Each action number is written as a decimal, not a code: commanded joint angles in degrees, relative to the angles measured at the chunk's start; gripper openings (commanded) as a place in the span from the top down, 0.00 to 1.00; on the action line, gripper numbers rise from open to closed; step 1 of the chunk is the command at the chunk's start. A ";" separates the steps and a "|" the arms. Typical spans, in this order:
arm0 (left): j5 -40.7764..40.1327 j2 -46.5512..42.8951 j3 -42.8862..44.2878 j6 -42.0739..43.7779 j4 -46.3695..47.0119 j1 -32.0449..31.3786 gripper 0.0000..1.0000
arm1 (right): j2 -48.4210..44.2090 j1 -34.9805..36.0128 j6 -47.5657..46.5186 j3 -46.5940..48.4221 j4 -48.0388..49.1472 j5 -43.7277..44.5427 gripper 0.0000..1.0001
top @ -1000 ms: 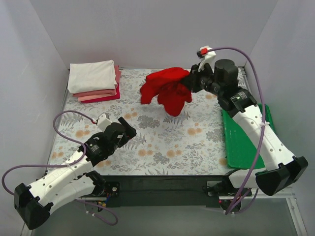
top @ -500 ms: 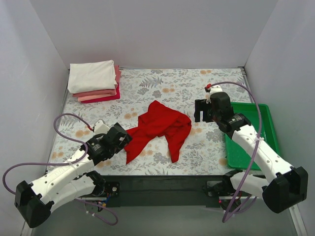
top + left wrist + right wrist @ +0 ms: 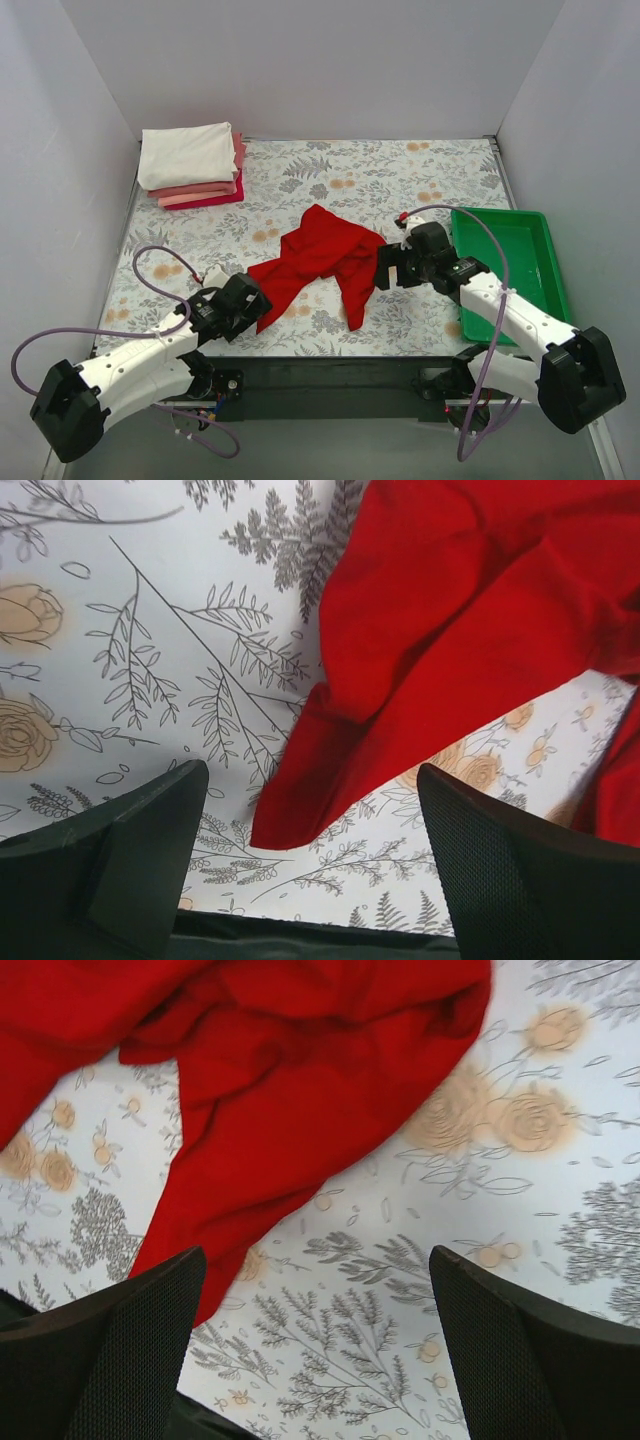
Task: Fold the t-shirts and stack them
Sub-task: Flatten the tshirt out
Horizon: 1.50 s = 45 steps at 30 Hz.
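The left gripper (image 3: 312,775) has its fingers (image 3: 130,850) spread wide and holding nothing, with a pointed tip of the red shirt (image 3: 450,610) lying on the table between them. The right gripper (image 3: 318,1260) is just as wide and empty, but mostly bare flowered table (image 3: 480,1260) lies under its gap, with a loose strip of shirt running down beside one finger. The shirt lies crumpled and twisted near the front middle of the table, between the two grippers and well apart from the folded stack (image 3: 192,165) in the far left corner. The main risk I see is a bad pinch. The right gripper may shut on nothing, or either gripper may catch a bunched fold rather than a single edge, so the twist stays in. The shirt's tails lie near the front edge, so a pull toward the arms could drag cloth off it.
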 commanded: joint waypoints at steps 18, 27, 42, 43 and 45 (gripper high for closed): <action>11.33 0.63 -3.02 8.62 11.62 -0.19 1.00 | 5.45 28.05 16.13 -2.21 5.68 16.20 0.09; 8.88 -4.65 -0.92 9.59 9.78 -0.19 1.00 | 13.28 31.06 20.80 1.65 2.61 22.97 0.39; -18.70 2.18 18.75 6.96 5.31 0.07 1.00 | 0.03 13.61 12.21 3.85 -5.14 32.03 0.99; -20.99 3.34 20.86 6.96 4.68 0.33 1.00 | -0.68 11.48 11.14 4.55 -4.96 31.59 0.99; -22.15 6.75 26.47 8.09 3.71 1.82 1.00 | -2.79 5.76 7.90 7.18 -4.79 30.88 0.99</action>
